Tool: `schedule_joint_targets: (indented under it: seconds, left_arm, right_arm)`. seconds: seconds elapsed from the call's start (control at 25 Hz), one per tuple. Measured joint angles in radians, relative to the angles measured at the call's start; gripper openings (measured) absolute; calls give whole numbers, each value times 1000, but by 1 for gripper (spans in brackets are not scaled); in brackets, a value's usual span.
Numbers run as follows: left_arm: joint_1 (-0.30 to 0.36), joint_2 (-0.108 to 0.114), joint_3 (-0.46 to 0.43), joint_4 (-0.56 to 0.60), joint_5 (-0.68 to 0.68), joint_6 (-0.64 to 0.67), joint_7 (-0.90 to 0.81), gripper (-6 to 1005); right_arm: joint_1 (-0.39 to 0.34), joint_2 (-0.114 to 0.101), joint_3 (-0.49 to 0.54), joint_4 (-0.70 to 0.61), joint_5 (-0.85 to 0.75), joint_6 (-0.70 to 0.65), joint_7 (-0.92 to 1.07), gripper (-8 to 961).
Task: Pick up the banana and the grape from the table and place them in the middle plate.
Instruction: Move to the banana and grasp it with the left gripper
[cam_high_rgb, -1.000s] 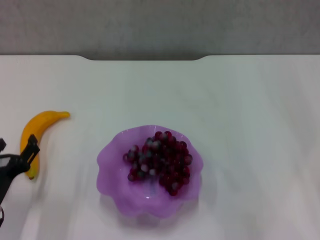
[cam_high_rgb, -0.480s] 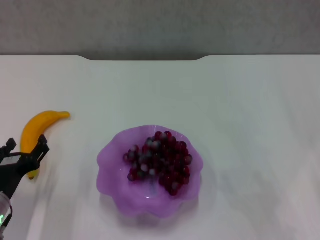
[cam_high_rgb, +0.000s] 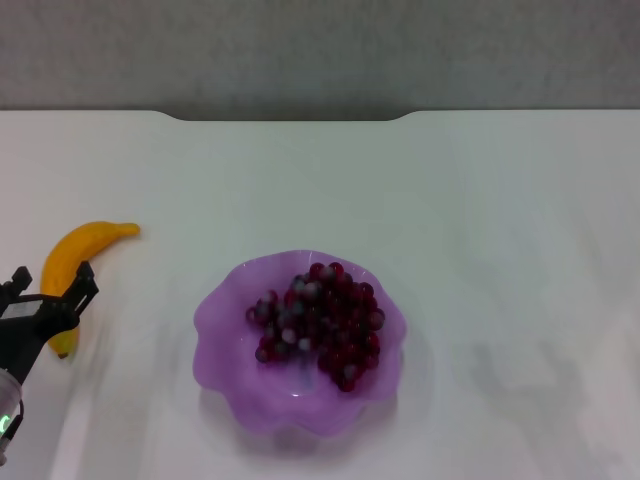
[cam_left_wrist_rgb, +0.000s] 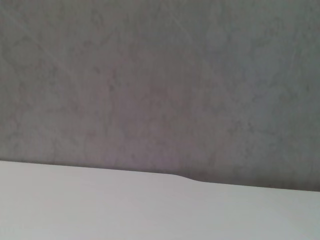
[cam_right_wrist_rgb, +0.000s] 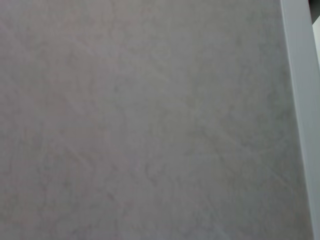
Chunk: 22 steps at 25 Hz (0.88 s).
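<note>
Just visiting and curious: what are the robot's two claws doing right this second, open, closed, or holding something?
Left gripper: open, holding nothing, fingers well above the table, not around the banana.
Right gripper: not in view, so it cannot be told.

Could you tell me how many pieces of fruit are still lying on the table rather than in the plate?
1: the banana lies on the table at its left side, with the open left gripper over it.
</note>
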<state>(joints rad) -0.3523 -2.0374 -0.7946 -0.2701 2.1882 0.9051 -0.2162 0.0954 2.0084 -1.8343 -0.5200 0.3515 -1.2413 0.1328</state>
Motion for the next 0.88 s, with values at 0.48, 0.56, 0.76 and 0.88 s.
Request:
schedule_joint_targets:
  seconds: [0.48,0.56,0.76,0.88]
  left_arm:
    - [-51,-2,0,34,-33,-53,2,862]
    - [-63,-3,0,37,-33,-74,2,862]
    - [-95,-4,0,69,-34,-112,2,863]
    - [-111,-4,0,84,-54,-125,2,862]
  right_arm:
    - [76,-5,-58,142,-8,-82,20,697]
    - [86,-5,-76,144,-9,-82,21,627]
    - [115,-6,-131,145,-11,-83,21,276]
    - [120,-6,-145,143,-11,-84,21,174]
